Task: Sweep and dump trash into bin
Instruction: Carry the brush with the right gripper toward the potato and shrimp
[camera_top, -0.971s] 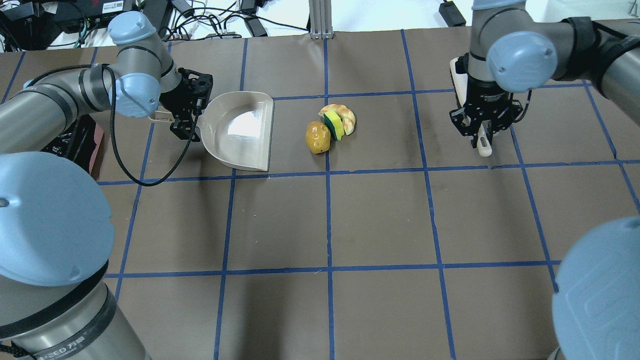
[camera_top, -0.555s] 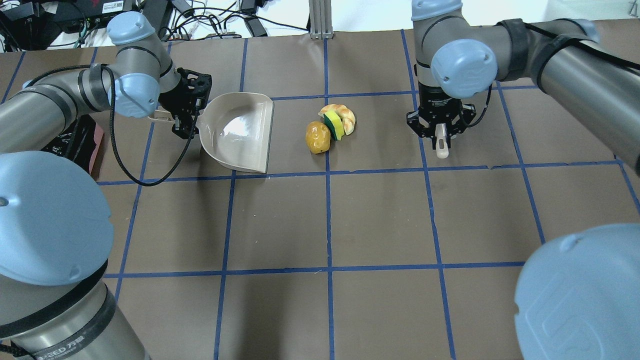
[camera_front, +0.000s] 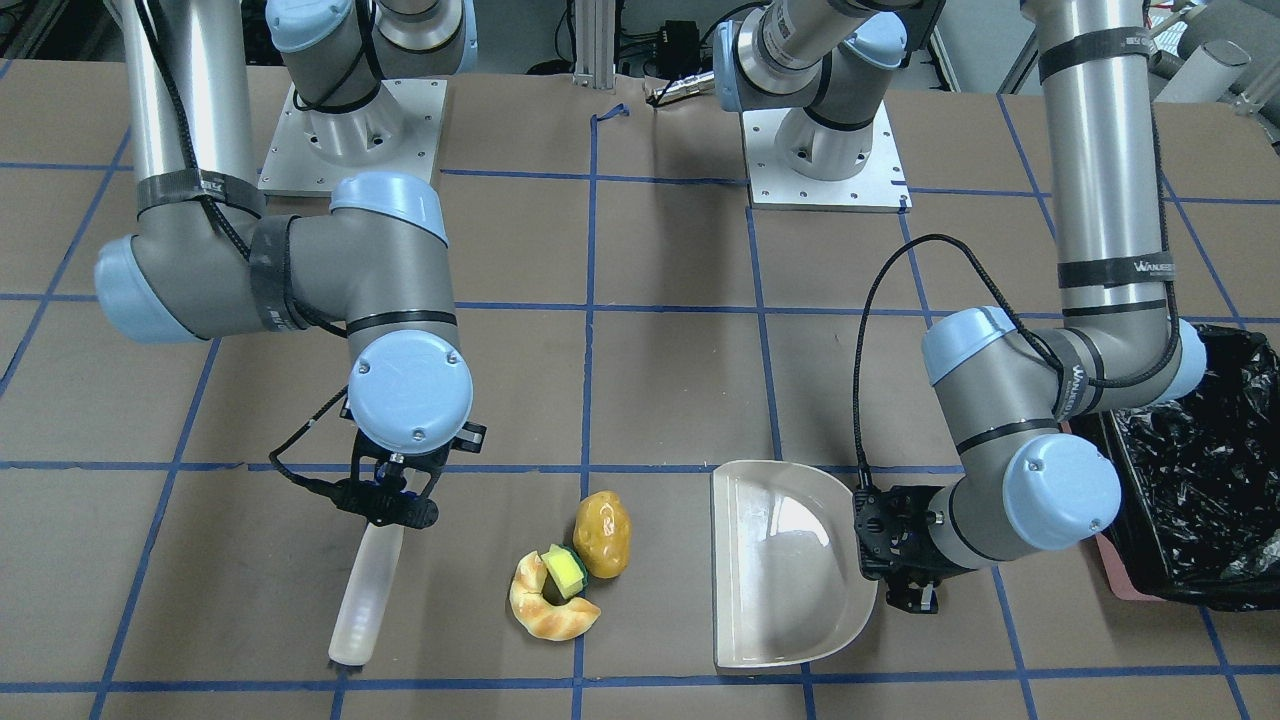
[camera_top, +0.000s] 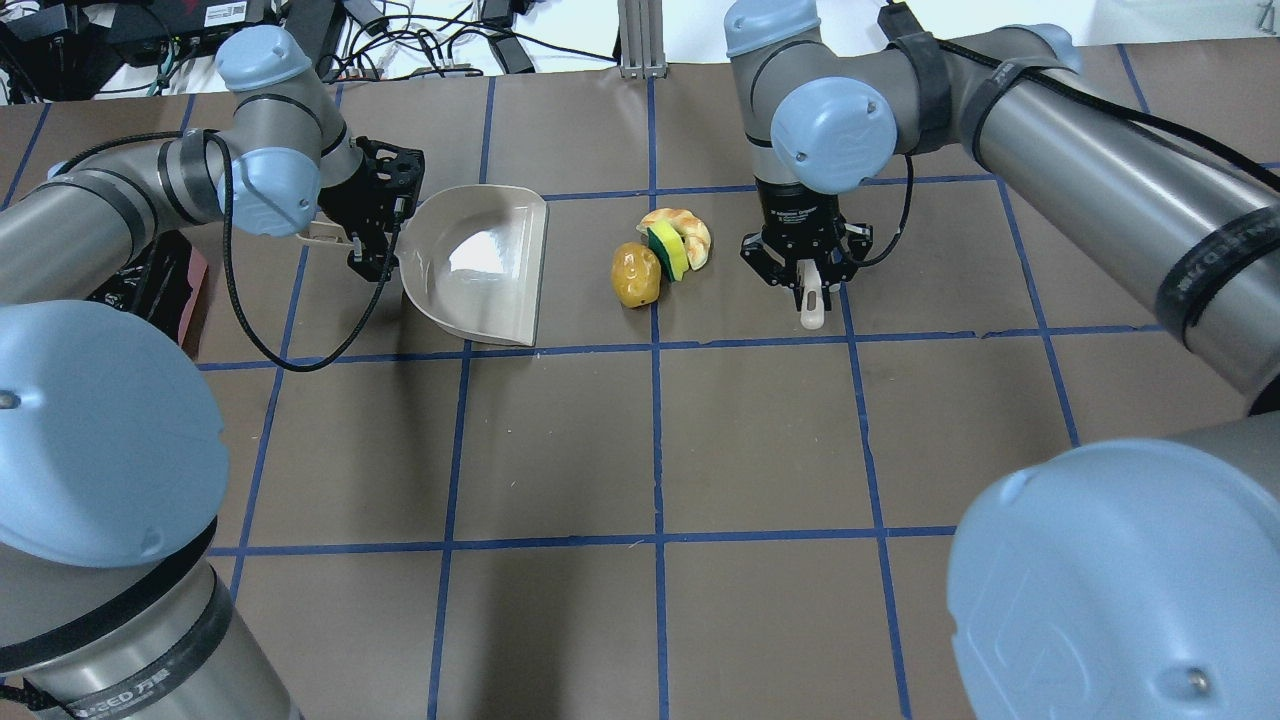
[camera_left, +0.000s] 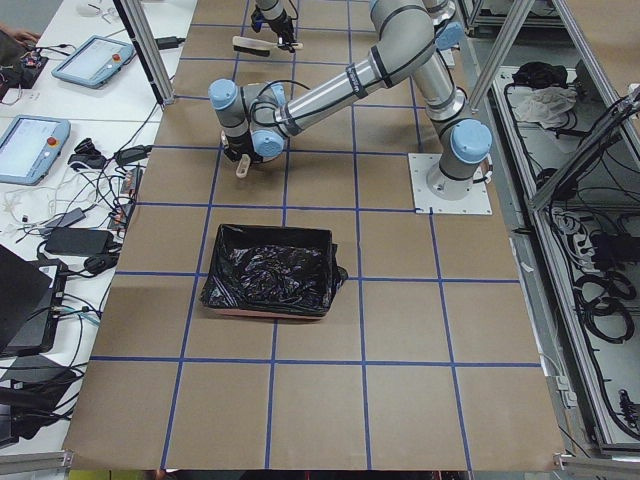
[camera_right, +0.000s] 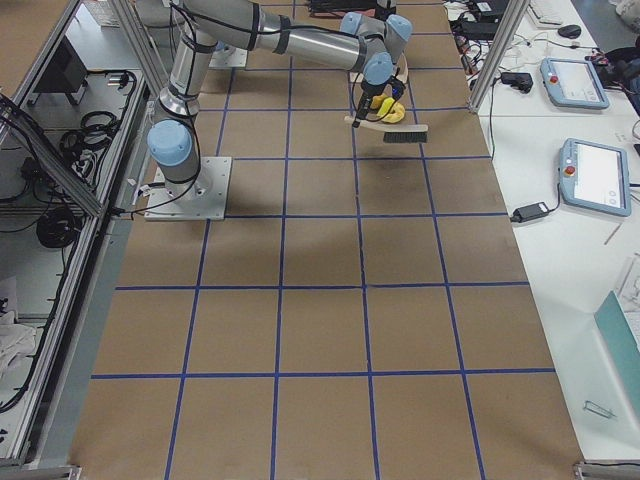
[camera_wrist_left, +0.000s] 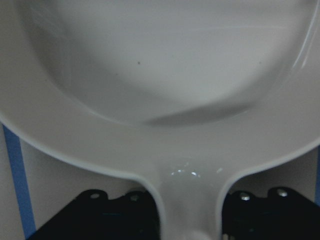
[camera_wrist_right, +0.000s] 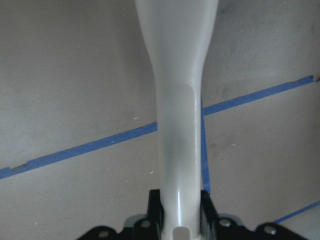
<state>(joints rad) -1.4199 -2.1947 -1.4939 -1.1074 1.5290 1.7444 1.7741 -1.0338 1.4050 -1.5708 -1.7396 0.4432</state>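
Observation:
The trash lies together on the table: a yellow-brown potato (camera_top: 636, 275) (camera_front: 602, 534), a tan croissant (camera_top: 692, 230) (camera_front: 548, 610) and a yellow-green sponge (camera_top: 667, 252) (camera_front: 565, 570) between them. My left gripper (camera_top: 350, 238) (camera_front: 900, 560) is shut on the handle of a beige dustpan (camera_top: 480, 262) (camera_front: 780, 570), whose open edge faces the trash a short gap away. My right gripper (camera_top: 808, 285) (camera_front: 392, 510) is shut on a white brush (camera_front: 365, 590) (camera_wrist_right: 177, 125), just to the trash's other side. The bin (camera_front: 1190, 500) (camera_left: 268, 270), lined in black, stands beyond the left arm.
The brown table (camera_top: 760, 440) carries a grid of blue tape. Cables and power bricks (camera_top: 420, 40) lie past the far edge. The brush's dark bristles (camera_right: 405, 132) show in the exterior right view. Both arm bases (camera_front: 820, 150) stand on plates at the robot's side.
My right arm has carried the brush leftward across about one grid square, up close to the trash. The dustpan, left arm and trash have stayed about where they were.

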